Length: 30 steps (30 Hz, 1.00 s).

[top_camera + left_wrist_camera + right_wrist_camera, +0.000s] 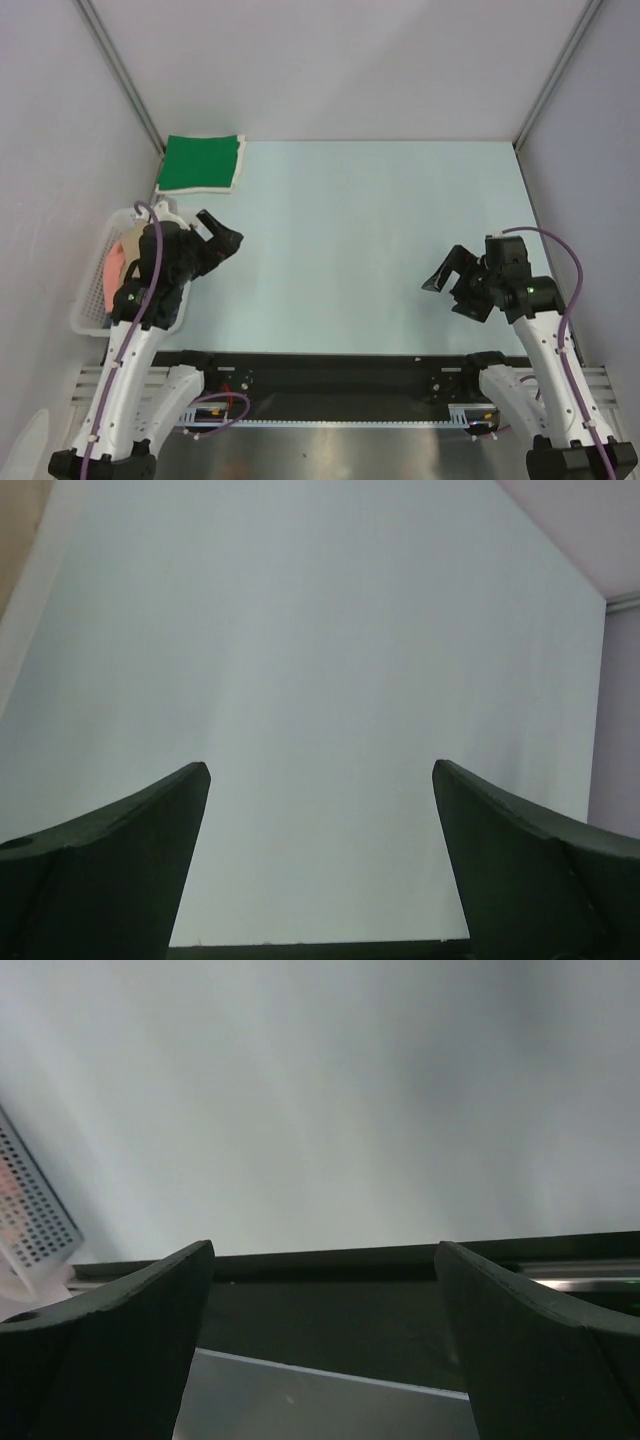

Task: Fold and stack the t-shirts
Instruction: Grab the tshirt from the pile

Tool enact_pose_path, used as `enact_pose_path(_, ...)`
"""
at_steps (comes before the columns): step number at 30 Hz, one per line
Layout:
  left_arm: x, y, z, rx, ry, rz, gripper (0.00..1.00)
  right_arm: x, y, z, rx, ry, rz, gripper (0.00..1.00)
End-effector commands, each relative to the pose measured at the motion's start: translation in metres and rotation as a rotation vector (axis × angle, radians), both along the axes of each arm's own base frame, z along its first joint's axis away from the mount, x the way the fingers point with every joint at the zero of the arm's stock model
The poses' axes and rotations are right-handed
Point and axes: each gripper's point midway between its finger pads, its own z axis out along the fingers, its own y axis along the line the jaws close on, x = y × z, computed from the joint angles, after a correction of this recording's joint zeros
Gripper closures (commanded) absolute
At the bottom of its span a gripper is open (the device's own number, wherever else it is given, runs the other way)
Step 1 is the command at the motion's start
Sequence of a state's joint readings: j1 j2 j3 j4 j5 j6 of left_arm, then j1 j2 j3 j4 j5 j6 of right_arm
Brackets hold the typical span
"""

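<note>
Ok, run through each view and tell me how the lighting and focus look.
Top external: even soft light, hardly any shadows, sharp throughout, the green t-shirt crisp. Left wrist: the table is a pale featureless wash, the dark fingers slightly soft at close range. Right wrist: much the same, the basket a little soft at the left edge.

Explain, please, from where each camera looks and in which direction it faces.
Top view: above and behind the arms, looking down on the table; shows both arms, the left claw, the right claw, a folded green shirt and the basket.
Left wrist: on the left arm, looking across the table toward the right wall; its two open fingers show.
Right wrist: on the right arm, looking at the table's near edge; its two open fingers show.
Shared: the basket appears in the top and right wrist views.
</note>
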<state>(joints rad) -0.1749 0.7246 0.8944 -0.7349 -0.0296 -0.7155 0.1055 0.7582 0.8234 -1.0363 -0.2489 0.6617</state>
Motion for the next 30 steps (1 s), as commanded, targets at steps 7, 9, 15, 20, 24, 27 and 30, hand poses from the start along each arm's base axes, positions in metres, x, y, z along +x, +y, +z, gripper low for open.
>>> enact_pose_path(7,0.080,0.049,0.020,0.180,0.048,0.099,0.00,0.007,0.015,0.006,-0.143,0.087,0.258,0.00)
enact_pose_path(9,0.089,0.089,0.015,0.229,0.075,0.242,0.00,0.010,0.022,0.007,-0.149,0.079,0.307,0.00)
enact_pose_path(15,0.104,0.173,-0.021,0.160,0.183,0.463,0.04,0.014,0.030,0.001,-0.165,0.063,0.384,0.00)
enact_pose_path(20,0.080,0.217,-0.037,0.288,0.349,0.665,0.15,0.015,0.029,-0.005,-0.184,0.120,0.414,0.00)
enact_pose_path(24,0.054,0.223,-0.057,0.286,0.431,0.758,0.12,0.023,0.032,-0.004,-0.183,0.119,0.421,0.00)
enact_pose_path(27,0.025,0.233,-0.064,0.301,0.476,0.862,0.06,0.031,0.034,-0.003,-0.185,0.126,0.423,0.00)
enact_pose_path(30,0.007,0.240,-0.072,0.290,0.481,0.903,0.02,0.035,0.036,-0.005,-0.185,0.131,0.430,0.00)
